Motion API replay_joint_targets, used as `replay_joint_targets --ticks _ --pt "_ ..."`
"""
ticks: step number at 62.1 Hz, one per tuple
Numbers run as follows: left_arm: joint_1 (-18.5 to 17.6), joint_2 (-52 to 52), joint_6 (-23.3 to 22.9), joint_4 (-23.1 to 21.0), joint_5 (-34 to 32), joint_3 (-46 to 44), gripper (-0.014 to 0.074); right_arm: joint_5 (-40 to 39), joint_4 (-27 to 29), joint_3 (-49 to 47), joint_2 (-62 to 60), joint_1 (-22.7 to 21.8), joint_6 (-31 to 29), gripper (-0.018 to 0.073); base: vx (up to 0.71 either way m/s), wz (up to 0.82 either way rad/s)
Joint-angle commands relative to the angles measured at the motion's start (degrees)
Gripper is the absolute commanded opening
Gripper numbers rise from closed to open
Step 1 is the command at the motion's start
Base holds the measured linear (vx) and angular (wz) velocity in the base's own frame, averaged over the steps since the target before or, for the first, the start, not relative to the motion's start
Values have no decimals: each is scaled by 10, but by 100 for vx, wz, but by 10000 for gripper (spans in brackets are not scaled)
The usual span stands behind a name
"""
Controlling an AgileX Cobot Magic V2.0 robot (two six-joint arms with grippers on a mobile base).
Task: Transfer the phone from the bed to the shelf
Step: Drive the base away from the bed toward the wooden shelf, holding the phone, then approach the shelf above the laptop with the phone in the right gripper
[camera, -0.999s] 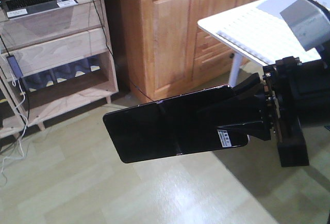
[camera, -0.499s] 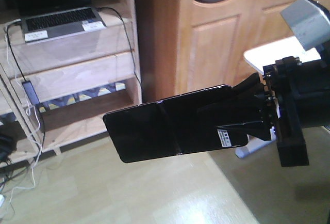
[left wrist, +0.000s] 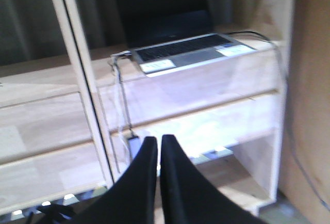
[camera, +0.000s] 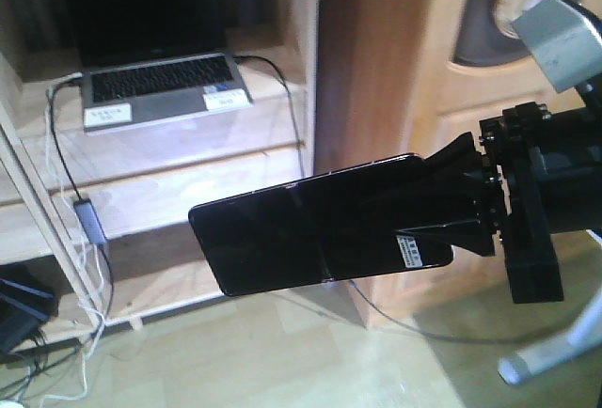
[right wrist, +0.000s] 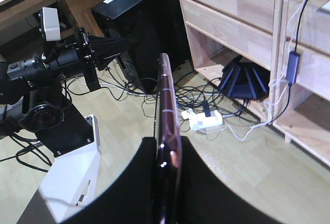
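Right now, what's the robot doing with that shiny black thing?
The right gripper is clamped on one end of a slim glossy black phone, holding it in the air in front of the light wooden shelf. An open grey laptop sits on one shelf board. The left gripper is shut and empty. The phone is not on the shelf yet.

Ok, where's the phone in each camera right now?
Front view: the phone is centre frame, its flat face showing, clamped by the right pincer.
Left wrist view: not in it.
Right wrist view: edge-on, running up from bottom centre.
Shared landmark: the shelf, left in front, ahead in left wrist, upper right in right wrist.
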Motion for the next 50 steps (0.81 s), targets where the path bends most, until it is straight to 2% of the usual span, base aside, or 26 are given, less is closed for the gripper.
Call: replay_joint_targets --ticks 1,50 --pt "-2 -8 -3 -5 -41 -12 1 31 55 -15 -12 0 0 -2 42 27" --pt "-2 -8 -3 -5 -41 -12 1 31 55 -15 -12 0 0 -2 36 32"
